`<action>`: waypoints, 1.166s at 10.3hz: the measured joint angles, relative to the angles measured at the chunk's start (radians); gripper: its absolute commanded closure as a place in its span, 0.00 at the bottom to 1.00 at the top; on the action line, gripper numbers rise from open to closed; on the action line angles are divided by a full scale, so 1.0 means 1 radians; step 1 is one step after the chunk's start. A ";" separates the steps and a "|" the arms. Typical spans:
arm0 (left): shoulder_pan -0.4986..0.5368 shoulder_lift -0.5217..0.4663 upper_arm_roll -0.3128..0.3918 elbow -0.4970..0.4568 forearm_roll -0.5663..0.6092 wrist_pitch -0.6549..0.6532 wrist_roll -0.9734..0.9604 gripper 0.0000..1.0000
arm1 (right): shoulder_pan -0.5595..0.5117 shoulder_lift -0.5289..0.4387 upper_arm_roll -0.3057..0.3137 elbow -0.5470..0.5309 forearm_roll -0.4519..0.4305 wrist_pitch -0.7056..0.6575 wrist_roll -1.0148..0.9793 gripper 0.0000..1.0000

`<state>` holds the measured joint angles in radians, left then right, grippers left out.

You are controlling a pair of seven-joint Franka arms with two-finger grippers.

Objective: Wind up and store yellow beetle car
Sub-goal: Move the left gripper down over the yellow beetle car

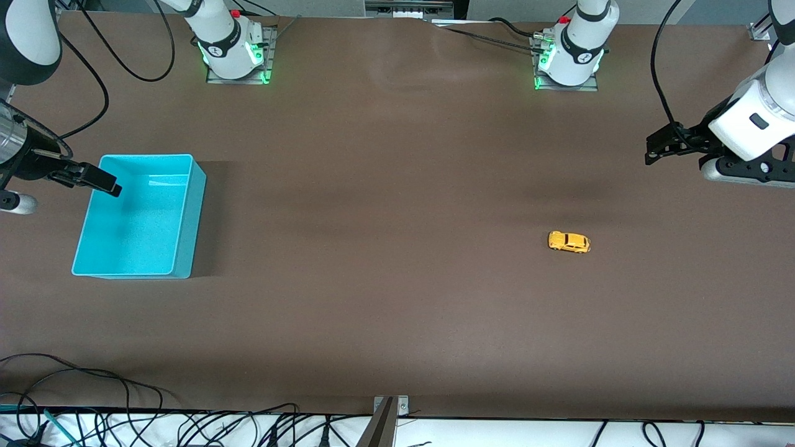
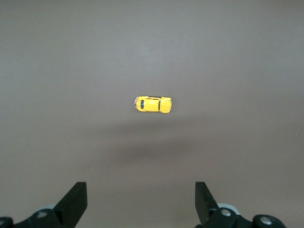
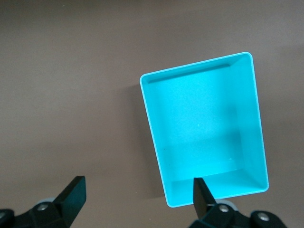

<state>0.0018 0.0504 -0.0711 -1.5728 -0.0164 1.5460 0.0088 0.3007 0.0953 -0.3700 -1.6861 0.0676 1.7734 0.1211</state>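
Note:
The yellow beetle car [image 1: 569, 242] stands on its wheels on the brown table, toward the left arm's end; the left wrist view shows it [image 2: 153, 104] from above. My left gripper [image 1: 658, 144] hangs open high over the table at that end, apart from the car, with nothing between its fingers [image 2: 141, 190]. An empty turquoise bin [image 1: 140, 230] sits toward the right arm's end. My right gripper [image 1: 102, 179] hovers open over the bin's rim; in the right wrist view the gripper [image 3: 138, 187] is empty, with one finger over a corner of the bin [image 3: 204, 137].
The brown table [image 1: 385, 248] stretches wide between bin and car. Both arm bases [image 1: 233, 53] [image 1: 568, 59] stand at the back edge. Loose cables [image 1: 124, 422] lie along the front edge, beside a small bracket [image 1: 388, 410].

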 measured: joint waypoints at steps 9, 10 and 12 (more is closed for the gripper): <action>-0.001 0.051 -0.001 0.000 0.000 -0.001 0.000 0.00 | -0.007 0.000 -0.001 0.000 0.000 0.001 -0.016 0.00; -0.001 0.064 -0.001 0.000 0.000 -0.001 0.000 0.00 | -0.008 0.000 -0.001 0.000 0.000 0.001 -0.018 0.00; -0.004 0.083 -0.002 0.000 0.000 -0.001 0.000 0.00 | -0.011 0.000 -0.002 0.000 0.000 0.001 -0.022 0.00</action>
<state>-0.0017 0.1333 -0.0731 -1.5728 -0.0164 1.5452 0.0088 0.2895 0.0953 -0.3716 -1.6858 0.0676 1.7747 0.0994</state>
